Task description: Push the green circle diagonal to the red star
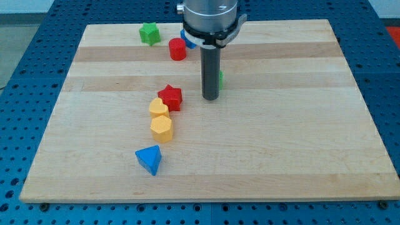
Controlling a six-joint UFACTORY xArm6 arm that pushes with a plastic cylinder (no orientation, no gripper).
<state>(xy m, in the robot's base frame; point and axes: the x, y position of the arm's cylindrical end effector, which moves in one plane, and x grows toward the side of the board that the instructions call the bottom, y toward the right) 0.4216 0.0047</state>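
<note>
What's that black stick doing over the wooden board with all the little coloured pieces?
It is a robot arm's pushing rod. My tip rests on the board, directly in front of a green block that it mostly hides, to the right of the red star. The job is to nudge the green piece diagonal to that star.

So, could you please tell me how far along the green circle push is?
Done: my tip has reached the green circle, which shows only as a sliver behind the rod. In hand: contact cannot be confirmed. Left: moving it diagonal to the red star; they are apart now.
</note>
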